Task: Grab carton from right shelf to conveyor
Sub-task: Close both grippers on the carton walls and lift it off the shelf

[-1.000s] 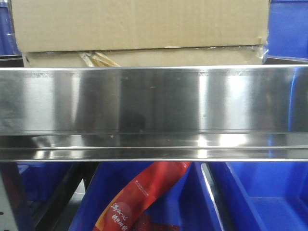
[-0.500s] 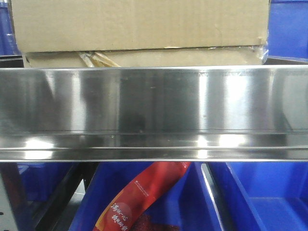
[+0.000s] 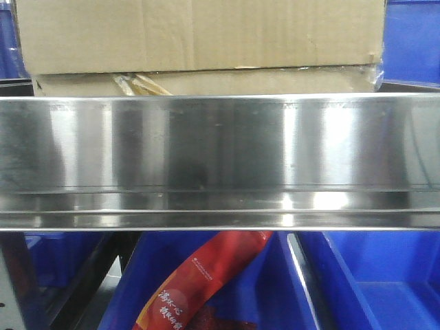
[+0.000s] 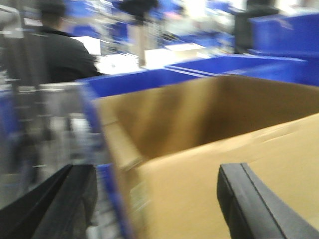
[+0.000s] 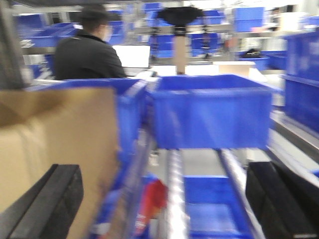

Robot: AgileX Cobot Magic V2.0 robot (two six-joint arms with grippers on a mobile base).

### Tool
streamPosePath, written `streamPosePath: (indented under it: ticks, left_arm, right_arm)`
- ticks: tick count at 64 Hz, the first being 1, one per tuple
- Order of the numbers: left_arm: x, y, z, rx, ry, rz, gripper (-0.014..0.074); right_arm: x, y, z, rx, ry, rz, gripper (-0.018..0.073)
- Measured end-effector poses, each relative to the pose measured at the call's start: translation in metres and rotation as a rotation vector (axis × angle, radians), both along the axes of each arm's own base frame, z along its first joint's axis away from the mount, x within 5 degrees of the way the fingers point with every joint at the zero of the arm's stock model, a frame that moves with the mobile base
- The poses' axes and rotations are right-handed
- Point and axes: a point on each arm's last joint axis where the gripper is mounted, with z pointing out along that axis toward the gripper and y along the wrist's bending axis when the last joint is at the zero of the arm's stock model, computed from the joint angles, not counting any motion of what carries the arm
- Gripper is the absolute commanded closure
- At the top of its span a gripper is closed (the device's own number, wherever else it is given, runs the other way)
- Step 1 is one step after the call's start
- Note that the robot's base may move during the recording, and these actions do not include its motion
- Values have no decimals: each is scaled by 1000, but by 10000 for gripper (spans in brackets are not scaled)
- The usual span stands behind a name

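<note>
Three cams, all crowded up on the shelf
Our front cam sits really close, level with it and facing straight in. Wrist cams peek out through the left pincer and right pincer, both blurry; all three share the carton.

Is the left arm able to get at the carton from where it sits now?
Likely yes. The left gripper is open and the carton fills the view just ahead, its near corner within the gap, nothing in between. Blur hides whether they touch.
</note>
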Motion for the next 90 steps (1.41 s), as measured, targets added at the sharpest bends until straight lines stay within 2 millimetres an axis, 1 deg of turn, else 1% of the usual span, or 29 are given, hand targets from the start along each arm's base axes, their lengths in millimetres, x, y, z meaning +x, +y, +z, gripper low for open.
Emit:
streamPosePath:
  ticks: [5, 6, 11, 17, 18, 19, 20, 22, 23, 24, 26, 33, 34, 35, 38, 43, 47, 50, 58, 67, 76, 90]
  left_arm:
    - [21, -13, 13, 18, 59, -14, 183]
    - [24, -15, 19, 18, 60, -11, 183]
    - [48, -26, 33, 41, 147, 5, 183]
    - [74, -34, 51, 21, 237, 46, 183]
    - [80, -36, 51, 20, 254, 52, 183]
    - [82, -36, 57, 13, 260, 61, 183]
    - [88, -38, 58, 13, 276, 67, 183]
    - [97, -39, 64, 8, 293, 87, 183]
    - [99, -38, 69, 3, 295, 97, 183]
    - [105, -39, 69, 5, 309, 106, 183]
    - [113, -38, 73, 5, 325, 124, 183]
    - [137, -34, 80, -12, 380, 191, 183]
    - [141, -33, 80, -15, 390, 200, 183]
    - [146, -32, 79, -16, 403, 214, 183]
    - [157, -29, 77, -18, 435, 240, 183]
    - [175, -27, 68, -20, 484, 268, 183]
    - [186, -27, 62, -16, 506, 282, 183]
    - [194, -27, 56, -9, 521, 290, 183]
    - [212, -29, 40, 8, 563, 304, 183]
    - [228, -29, 24, 23, 604, 320, 183]
    - [240, -28, 11, 27, 634, 336, 183]
    - [252, -28, -2, 35, 662, 347, 183]
  right_arm:
    - [10, 6, 25, 7, 32, 66, -1]
    - [12, 8, 30, 5, 38, 77, -1]
    - [32, 18, 53, -4, 101, 148, -1]
    - [58, 31, 78, -25, 190, 207, -1]
    - [60, 32, 85, -27, 190, 213, -1]
    - [68, 35, 85, -35, 224, 220, -1]
    - [70, 36, 92, -37, 224, 225, -1]
    - [81, 41, 99, -48, 261, 238, -1]
    - [89, 43, 99, -55, 296, 245, -1]
    - [91, 44, 105, -57, 297, 247, -1]
    - [103, 49, 109, -68, 337, 255, -1]
    - [142, 61, 114, -91, 482, 271, -1]
    - [151, 64, 112, -95, 507, 272, -1]
    - [154, 65, 115, -92, 518, 273, -1]
    - [171, 70, 113, -90, 564, 275, -1]
    - [189, 79, 116, -93, 591, 276, -1]
    - [204, 86, 113, -111, 616, 263, -1]
    - [217, 93, 108, -127, 634, 247, -1]
    - [242, 109, 92, -164, 675, 227, -1]
    - [271, 122, 60, -174, 771, 219, -1]
    - [286, 127, 43, -179, 817, 209, -1]
    - [296, 131, 30, -186, 848, 205, 1]
